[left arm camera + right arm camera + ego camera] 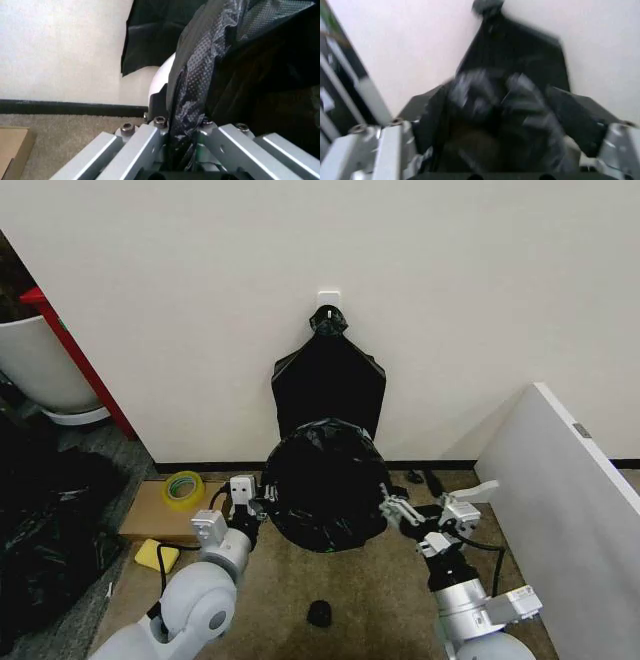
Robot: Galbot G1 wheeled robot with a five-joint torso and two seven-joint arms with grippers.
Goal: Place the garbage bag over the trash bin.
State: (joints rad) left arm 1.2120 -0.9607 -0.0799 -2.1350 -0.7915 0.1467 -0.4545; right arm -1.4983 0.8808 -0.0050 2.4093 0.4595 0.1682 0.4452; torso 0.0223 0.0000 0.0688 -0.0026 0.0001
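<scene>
The garbage bag (326, 485) is spread over the trash bin (161, 77), which stands on the carpet against the wall; from the head view the black plastic covers the bin's round top entirely, and in the left wrist view a strip of the white bin wall shows beside the crinkled film. The left gripper (262, 502) sits at the bag's left edge, clenched on a fold of the garbage bag that runs between its metal fingers (142, 144). The right gripper (393, 508) is at the bag's right edge, with black plastic between its open fingers (385, 150), closing on the bag. A flat black bundle (330, 380) hangs on the wall directly behind the bin.
</scene>
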